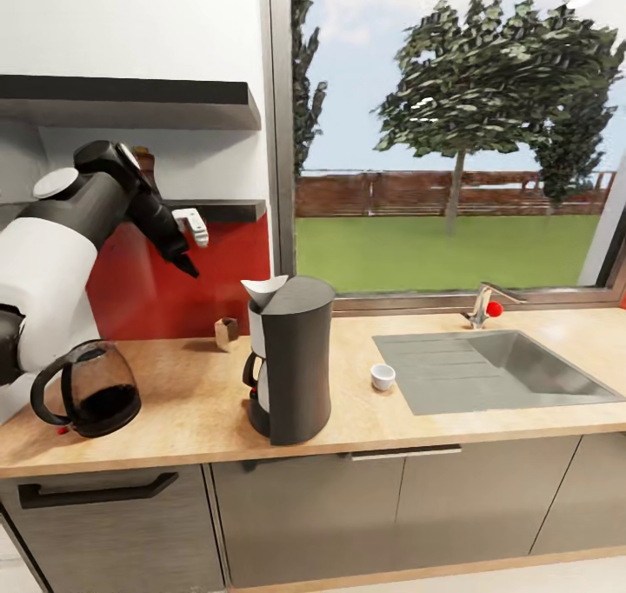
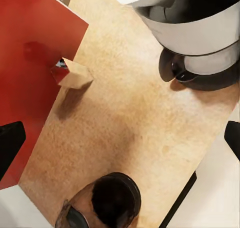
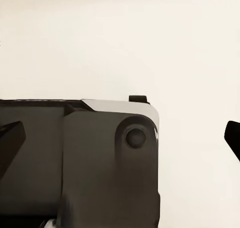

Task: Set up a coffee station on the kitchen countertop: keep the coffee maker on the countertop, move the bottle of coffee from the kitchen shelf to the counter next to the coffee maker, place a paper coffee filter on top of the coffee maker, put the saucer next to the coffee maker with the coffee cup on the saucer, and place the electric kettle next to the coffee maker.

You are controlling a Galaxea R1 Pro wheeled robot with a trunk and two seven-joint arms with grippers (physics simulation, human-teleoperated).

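The dark grey coffee maker (image 1: 294, 358) (image 2: 200, 32) stands near the front of the kitchen countertop (image 1: 174, 384), with the white paper coffee filter (image 1: 264, 289) on its top. To its left sits the glass electric kettle (image 1: 87, 389) (image 2: 107, 200). The tiny white coffee cup (image 1: 382, 376) rests directly on the counter to the right of the coffee maker. A dark brown shape, apparently the bottle of coffee (image 1: 144, 163), peeks from behind my left arm above the kitchen shelf (image 1: 228, 209). My left gripper (image 1: 187, 265) (image 2: 120, 138) hangs open and empty over the counter, below the shelf. My right gripper (image 3: 120, 138) is open and empty. The saucer is out of view.
A small brown box (image 1: 227, 330) (image 2: 71, 73) stands by the red backsplash (image 1: 139, 289). The steel sink (image 1: 496, 367) with its faucet (image 1: 482, 304) takes up the counter's right end. A thicker dark shelf (image 1: 130, 102) runs higher up. A large window is behind the counter.
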